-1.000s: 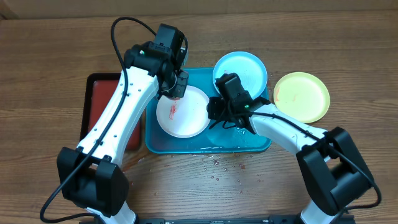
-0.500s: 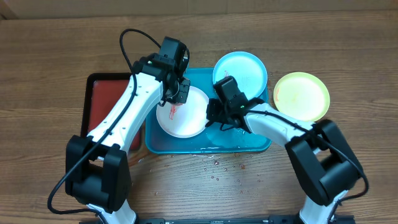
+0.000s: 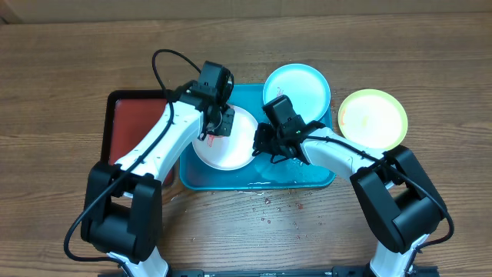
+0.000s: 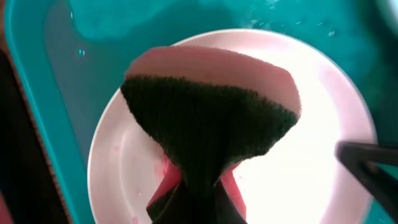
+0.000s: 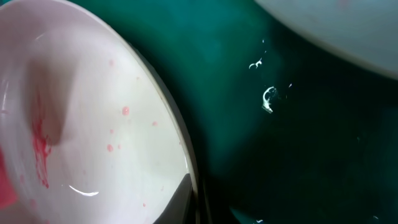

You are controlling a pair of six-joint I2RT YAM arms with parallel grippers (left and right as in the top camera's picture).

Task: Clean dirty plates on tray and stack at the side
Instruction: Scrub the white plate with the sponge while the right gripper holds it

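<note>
The white plate (image 3: 233, 151) lies in the turquoise tray (image 3: 307, 175) and carries a red smear (image 5: 40, 149) and small pink spots. My left gripper (image 3: 218, 121) is shut on a pink sponge (image 4: 211, 106) with a dark green scouring face, held just above the plate's far left part (image 4: 311, 162). My right gripper (image 3: 267, 143) is shut on the white plate's right rim (image 5: 177, 134), one finger (image 5: 180, 198) inside the rim. The pale blue plate (image 3: 301, 86) rests over the tray's far right corner. The yellow-green plate (image 3: 373, 119) sits on the table to the right.
A red, black-rimmed tray (image 3: 127, 127) lies left of the turquoise tray, under my left arm. Water pools in the turquoise tray (image 5: 280, 155), and drops are spattered on the wooden table (image 3: 269, 208) in front of it.
My right gripper has closed on the white plate's right rim. My left gripper with the sponge has come down toward the plate.
</note>
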